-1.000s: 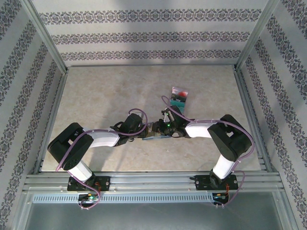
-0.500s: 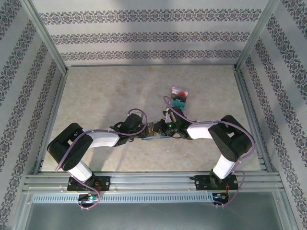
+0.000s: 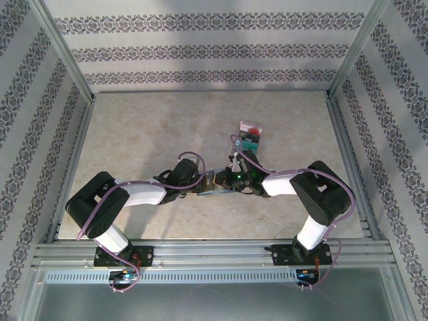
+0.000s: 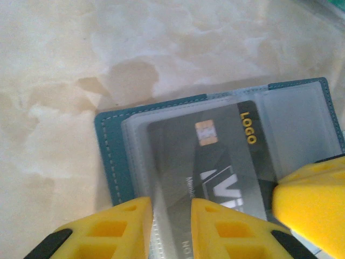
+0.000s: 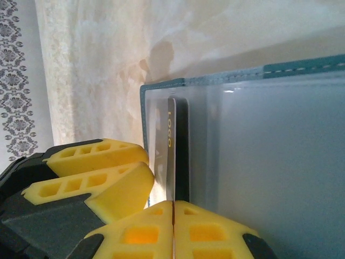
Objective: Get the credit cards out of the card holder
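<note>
The teal card holder lies open on the table, its clear pockets up; from above it is a teal sliver under both wrists. A dark credit card with a gold chip and yellow "LOGO" sits partly in a pocket. My right gripper is shut on that card's edge, seen edge-on beside the holder's pocket. My left gripper stands slightly open over the holder's near end, with pocket seam and card end showing in the gap. Both grippers meet mid-table, left and right.
Loose red and teal cards lie on the table just beyond the right wrist. The marble tabletop is ringed by a metal frame and patterned walls. One of the right gripper's fingers crowds the left wrist view.
The right jaws have closed fully onto the dark card's edge. The left jaws have widened a little. Both arms stay almost in place over the holder.
</note>
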Robot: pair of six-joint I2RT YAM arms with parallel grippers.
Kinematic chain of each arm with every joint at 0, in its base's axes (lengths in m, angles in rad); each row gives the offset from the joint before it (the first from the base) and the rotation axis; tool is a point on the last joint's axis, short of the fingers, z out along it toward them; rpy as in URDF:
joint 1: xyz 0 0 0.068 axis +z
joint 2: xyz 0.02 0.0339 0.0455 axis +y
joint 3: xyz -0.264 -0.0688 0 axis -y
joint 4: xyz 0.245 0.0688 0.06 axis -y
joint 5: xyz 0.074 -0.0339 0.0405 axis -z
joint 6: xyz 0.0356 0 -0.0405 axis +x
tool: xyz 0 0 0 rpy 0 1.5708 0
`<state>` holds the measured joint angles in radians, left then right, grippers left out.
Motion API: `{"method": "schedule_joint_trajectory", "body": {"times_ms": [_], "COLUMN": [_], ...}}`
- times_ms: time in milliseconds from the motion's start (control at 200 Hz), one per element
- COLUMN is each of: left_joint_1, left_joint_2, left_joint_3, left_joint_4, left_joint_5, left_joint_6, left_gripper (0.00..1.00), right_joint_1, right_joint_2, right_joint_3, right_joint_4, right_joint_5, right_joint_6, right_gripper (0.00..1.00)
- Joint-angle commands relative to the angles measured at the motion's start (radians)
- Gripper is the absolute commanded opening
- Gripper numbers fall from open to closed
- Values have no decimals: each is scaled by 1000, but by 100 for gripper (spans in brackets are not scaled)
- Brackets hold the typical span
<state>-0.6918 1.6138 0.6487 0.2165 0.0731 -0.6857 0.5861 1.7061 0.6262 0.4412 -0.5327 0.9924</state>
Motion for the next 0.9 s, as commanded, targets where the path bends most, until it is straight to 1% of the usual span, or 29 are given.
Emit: {"method": "schedule_joint_trajectory", "body": {"times_ms": [0,240,345,590,769,894], "left_joint_1": [11,11,9,5,0,0], "left_joint_2": [-18,-28,-36,-78,-32,11], "left_joint_3": [0,18,32,70,96,94], "left_joint_4": [-91,-121,-126,-146,-148,-127], "left_joint_5": [-32,-40,-26,-29,-8,14], "left_joint_6": [16,36,50,79,93,77], "left_gripper": [27,27,17,17,16,13], "right_joint_1": [-17,-20,-20,-20,-20,-20], "right_joint_2": [-17,-14,-14,-14,-20,-22], "right_joint_3": [-23,-29,-25,-20,-21,-19], "right_joint_4": [28,19,19,18,18,20], "right_joint_5": [-2,7,2,-4,-4,-8], "right_joint_6": [-9,-11,-9,0,2,4], "right_gripper": [8,8,8,9,9,10]}}
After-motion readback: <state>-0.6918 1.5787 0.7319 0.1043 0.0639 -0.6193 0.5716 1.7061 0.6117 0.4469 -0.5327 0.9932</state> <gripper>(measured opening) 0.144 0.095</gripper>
